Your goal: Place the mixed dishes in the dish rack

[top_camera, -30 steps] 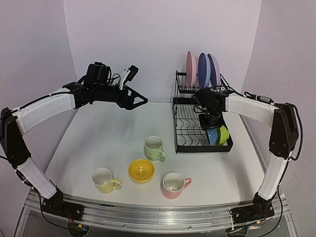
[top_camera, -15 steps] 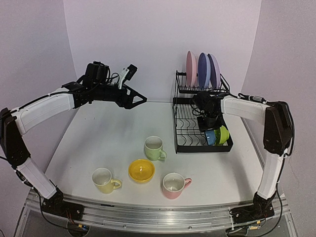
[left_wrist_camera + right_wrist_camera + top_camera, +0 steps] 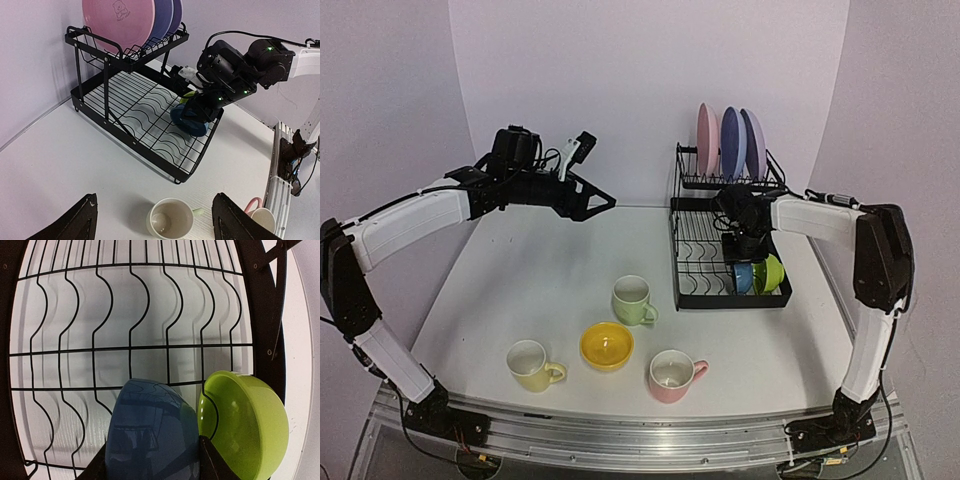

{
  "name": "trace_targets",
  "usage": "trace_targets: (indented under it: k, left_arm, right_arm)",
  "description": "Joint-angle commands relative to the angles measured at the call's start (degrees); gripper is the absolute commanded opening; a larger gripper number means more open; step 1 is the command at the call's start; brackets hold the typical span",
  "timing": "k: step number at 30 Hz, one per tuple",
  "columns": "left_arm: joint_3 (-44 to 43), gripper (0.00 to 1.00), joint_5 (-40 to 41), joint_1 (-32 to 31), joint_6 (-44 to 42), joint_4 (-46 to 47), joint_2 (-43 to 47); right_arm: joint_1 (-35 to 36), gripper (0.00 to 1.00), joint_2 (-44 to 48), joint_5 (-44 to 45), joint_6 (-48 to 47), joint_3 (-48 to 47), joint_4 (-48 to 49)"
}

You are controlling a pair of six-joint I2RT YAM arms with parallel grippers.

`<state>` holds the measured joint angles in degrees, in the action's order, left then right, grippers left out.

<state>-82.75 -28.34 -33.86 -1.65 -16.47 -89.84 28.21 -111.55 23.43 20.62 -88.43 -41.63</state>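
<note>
Registering the white table (image 3: pixel 520 260) as the bearing surface for all items.

Tracing the left arm (image 3: pixel 410 225) arching high over the table's left rear. Tracing the right arm (image 3: pixel 820 220) reaching from the right side into the dish rack (image 3: pixel 730 305).

Locating the dish rack at the table's right rear, close to the back wall.

Finding three plates standing upright on edge, side by side, in the slots of the upper shelf: pink plate (image 3: pixel 706 138) on the left, blue plate (image 3: pixel 731 140) in the middle, lilac plate (image 3: pixel 754 140) on the right.

Finding two bowls tipped on edge, side by side, at the front right corner of the lower tray: dark blue bowl (image 3: pixel 150 435) and green bowl (image 3: pixel 245 425), the green one nearer the tray's right rim.

Locating the yellow bowl (image 3: pixel 607 345) upright on the table, in front of the rack and to its left.

Locating three mugs upright on the table, handles pointing right: pale green mug (image 3: pixel 633 299) just behind the yellow bowl, yellow mug (image 3: pixel 530 364) to the bowl's front left, pink mug (image 3: pixel 671 374) to its front right.

Reading the left gripper (image 3: pixel 603 207) as hanging in the air well above the table, fingers (image 3: pixel 75 225) spread wide, gripping nothing.

Reading the right gripper (image 3: pixel 745 252) as hanging over the dark blue bowl, fingers (image 3: pixel 207 462) set apart on either side of it. Not able to tell whether pressing on the bowl or standing clear of it.
</note>
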Motion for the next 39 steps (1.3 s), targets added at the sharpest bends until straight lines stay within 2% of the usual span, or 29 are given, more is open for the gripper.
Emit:
trace_targets:
  k: [1,7,15,22,35,37,39]
  left_arm:
    - [0.34,0.78,-0.31,0.41,-0.64,1.17,2.75]
    - [0.57,0.78,-0.52,0.68,-0.55,1.26,2.74]
    - [0.49,0.78,-0.83,0.87,-0.47,1.26,2.71]
    - [0.42,0.78,-0.85,0.98,-0.55,1.26,2.75]
    - [0.33,0.78,-1.45,1.07,-0.61,1.36,2.51]
    - [0.39,0.78,-1.59,1.08,-0.81,1.24,2.41]
    - [0.69,0.78,-1.74,1.07,-1.95,0.69,2.39]
  right_arm:
    - [-0.61,0.04,-0.10,-3.34,0.10,1.52,-1.52]
    - [-0.64,0.20,1.13,-2.76,-0.48,2.68,-1.43]
    - [-0.71,0.37,1.11,-3.17,-0.68,3.27,-1.43]
    - [-0.88,0.60,1.37,-3.15,-0.33,3.31,-1.43]
    - [-0.87,0.69,4.72,-3.63,-3.62,0.67,-2.13]
    - [-0.84,0.73,5.68,-3.45,-4.05,0.23,-2.69]
    - [-0.85,0.84,6.56,-3.49,-4.21,-0.17,-3.64]
